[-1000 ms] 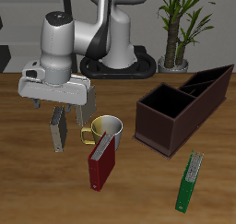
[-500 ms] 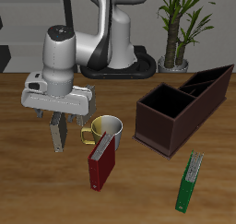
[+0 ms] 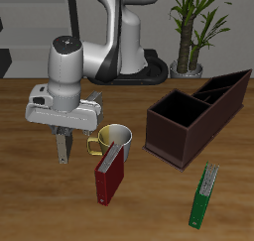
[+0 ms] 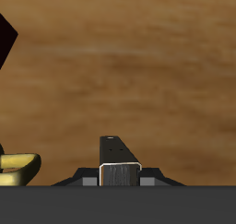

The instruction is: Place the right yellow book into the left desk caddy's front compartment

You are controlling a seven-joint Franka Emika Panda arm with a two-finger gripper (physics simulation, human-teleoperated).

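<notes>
The right yellow book (image 3: 63,148), small, thin and dark grey, stands upright on the table beside the mug. Its top edge shows close up in the wrist view (image 4: 118,163). My gripper (image 3: 63,136) is low over the book with its fingers down on either side of the book's top. The jaws have closed on it and grip it. The left desk caddy (image 3: 177,126), a long dark maroon-brown box with partitions, stands apart from the gripper, past the mug. Its nearest compartment holds nothing.
A white mug with a yellow handle (image 3: 114,138) stands right beside the book; its handle shows in the wrist view (image 4: 17,168). A dark red book (image 3: 109,174) stands nearer the front edge. A green book (image 3: 205,193) stands near the front. A potted plant (image 3: 193,27) stands behind.
The gripper has come down from above the book until its fingers reach around the book's top. The book and the other objects have not moved.
</notes>
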